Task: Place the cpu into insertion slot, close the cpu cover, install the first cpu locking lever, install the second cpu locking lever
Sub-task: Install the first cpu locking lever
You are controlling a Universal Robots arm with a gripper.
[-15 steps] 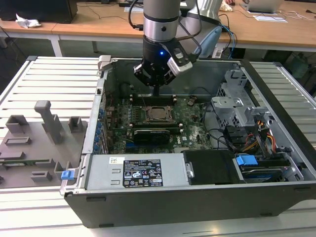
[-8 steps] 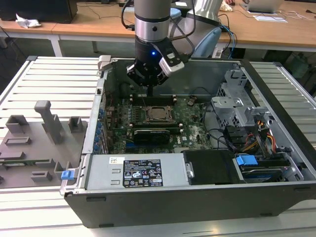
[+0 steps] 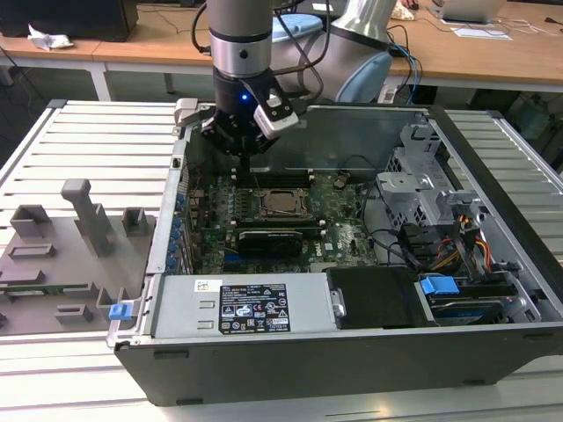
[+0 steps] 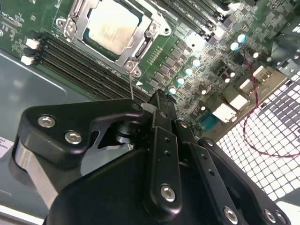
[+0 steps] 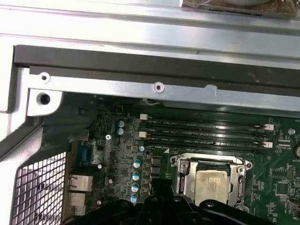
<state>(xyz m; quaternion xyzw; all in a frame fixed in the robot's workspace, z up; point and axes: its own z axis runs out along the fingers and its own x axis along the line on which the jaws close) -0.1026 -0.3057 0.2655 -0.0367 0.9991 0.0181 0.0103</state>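
Gripper (image 3: 248,161) hangs over the board, fingers together, nothing visibly pinched between them. Cpu (image 4: 111,26) lies flat in the slot (image 4: 104,52), near the fingertips and apart from them. Cover (image 4: 143,42) lies flat around the cpu. A thin lever (image 4: 131,84) rises from the slot's corner toward the gripper. Count: one cpu, one slot, one cover, one gripper.

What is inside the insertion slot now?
The cpu, its silver top showing through the cut-out of the cpu cover. The frame hides its edges; anything beneath the chip is covered.
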